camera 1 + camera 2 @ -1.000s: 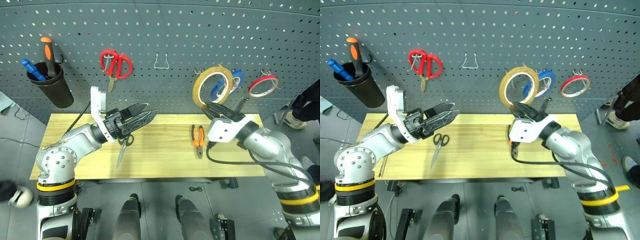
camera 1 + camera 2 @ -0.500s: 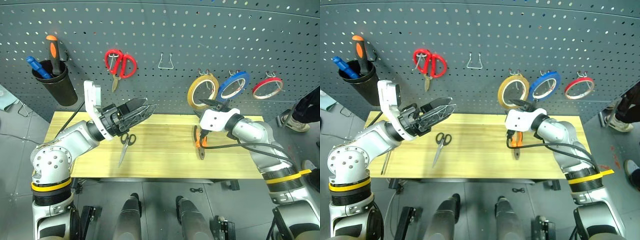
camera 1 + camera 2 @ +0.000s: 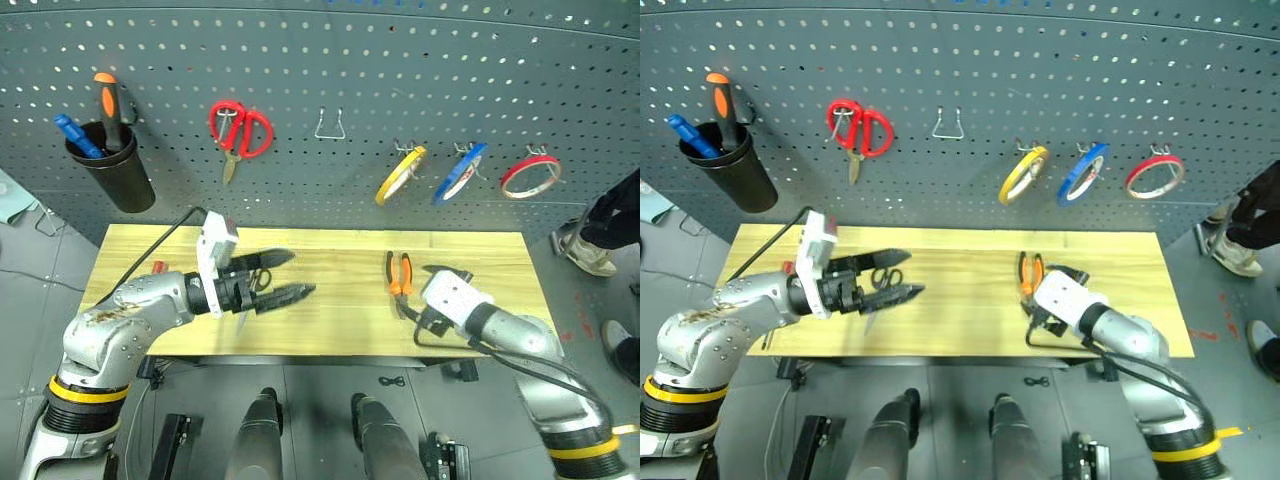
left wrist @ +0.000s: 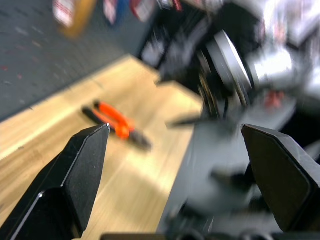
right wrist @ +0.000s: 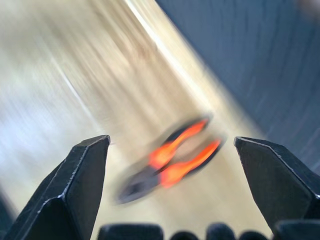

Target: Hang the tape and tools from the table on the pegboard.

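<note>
I see the pegboard (image 3: 400,70) across the top, the table (image 3: 340,320) mid-frame. Upper left, a black cup (image 3: 112,172) holds an orange-and-black screwdriver (image 3: 108,98) and a blue tool (image 3: 72,134). My left hand (image 3: 285,277) and right hand (image 3: 440,275) both gape, empty. Tape (image 3: 399,174) hangs right of centre; pliers (image 3: 398,277) lie below it on the table.

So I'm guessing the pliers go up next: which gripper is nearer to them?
Right. The right gripper sits just beside the pliers on the table, jaws open. The left gripper hovers well off over the scissors.
</note>
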Tool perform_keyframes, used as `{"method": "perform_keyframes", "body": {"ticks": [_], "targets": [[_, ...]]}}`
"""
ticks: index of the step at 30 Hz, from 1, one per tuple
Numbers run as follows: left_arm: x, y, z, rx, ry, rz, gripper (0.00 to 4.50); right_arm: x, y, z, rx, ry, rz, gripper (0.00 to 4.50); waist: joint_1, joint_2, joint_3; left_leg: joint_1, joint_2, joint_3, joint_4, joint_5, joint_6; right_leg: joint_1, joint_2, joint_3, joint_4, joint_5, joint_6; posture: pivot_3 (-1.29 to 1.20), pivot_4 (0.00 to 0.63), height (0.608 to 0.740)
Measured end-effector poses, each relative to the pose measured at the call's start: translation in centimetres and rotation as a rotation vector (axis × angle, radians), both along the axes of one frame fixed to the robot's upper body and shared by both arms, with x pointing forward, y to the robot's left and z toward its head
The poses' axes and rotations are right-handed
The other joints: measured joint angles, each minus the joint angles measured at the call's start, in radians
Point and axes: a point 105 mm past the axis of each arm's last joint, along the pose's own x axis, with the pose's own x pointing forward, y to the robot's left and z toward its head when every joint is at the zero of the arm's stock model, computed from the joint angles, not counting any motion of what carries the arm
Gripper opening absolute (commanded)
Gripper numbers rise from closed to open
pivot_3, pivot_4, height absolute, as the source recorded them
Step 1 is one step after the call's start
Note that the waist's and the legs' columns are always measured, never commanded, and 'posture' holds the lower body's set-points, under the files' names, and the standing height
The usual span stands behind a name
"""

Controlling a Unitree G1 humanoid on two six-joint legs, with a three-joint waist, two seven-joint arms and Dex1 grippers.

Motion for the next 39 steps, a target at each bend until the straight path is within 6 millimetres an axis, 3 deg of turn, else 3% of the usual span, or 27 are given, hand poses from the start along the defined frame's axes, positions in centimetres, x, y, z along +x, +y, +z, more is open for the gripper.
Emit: {"method": "perform_keyframes", "body": {"ticks": [5, 10, 16, 29, 35, 39], "targets": [[0.4, 1.0, -1.9, 0.083, -0.058, -0.009, 4.50, 4.5, 0.4, 1.7, 0.146, 0.137, -0.154, 4.44, -0.007, 0.000, 0.000, 0.000, 0.000, 0.000, 0.000, 0.004, 0.002, 0.000, 0.000, 0.000, 0.000, -0.002, 0.002, 0.16, 0.277, 0.739], [0.3, 2.1, -2.9, 0.098, -0.043, 0.017, 4.50, 6.7, -0.4, -1.0, 0.187, 0.325, -0.296, 4.44, 0.008, 0.000, 0.000, -0.007, 0.000, 0.000, -0.001, 0.004, 0.003, -0.004, -0.001, -0.001, -0.001, 0.001, 0.002, 0.19, 0.293, 0.739], [-0.1, 3.0, -2.9, 0.086, -0.034, 0.079, 4.50, 8.0, -2.6, -3.5, 0.190, 0.438, -0.468, 4.44, 0.022, 0.000, 0.000, -0.017, 0.000, 0.000, -0.002, 0.004, 0.003, -0.018, 0.000, -0.001, 0.009, 0.001, 0.000, 0.23, 0.309, 0.739], [-1.6, 3.0, -3.1, 0.078, 0.005, 0.092, 4.50, 10.0, -2.2, -5.6, 0.207, 0.492, -0.537, 4.44, 0.021, 0.000, 0.000, -0.016, 0.000, 0.000, -0.002, 0.004, 0.003, -0.017, 0.000, -0.001, 0.009, 0.000, 0.000, 0.25, 0.322, 0.739], [-1.6, 3.0, -3.0, 0.081, 0.005, 0.090, 4.50, 10.3, -2.3, -5.6, 0.226, 0.501, -0.553, 2.82, 0.021, 0.000, 0.000, -0.016, 0.000, 0.000, -0.002, 0.004, 0.003, -0.017, 0.000, -0.001, 0.009, 0.000, 0.000, 0.25, 0.322, 0.739], [-1.7, 2.7, -2.8, 0.066, 0.000, 0.078, 4.50, 10.2, -2.0, -5.6, 0.227, 0.505, -0.529, 2.82, 0.020, 0.000, 0.000, -0.016, 0.000, 0.000, -0.002, 0.004, 0.003, -0.017, 0.000, -0.001, 0.009, 0.000, 0.000, 0.26, 0.326, 0.739]]}}
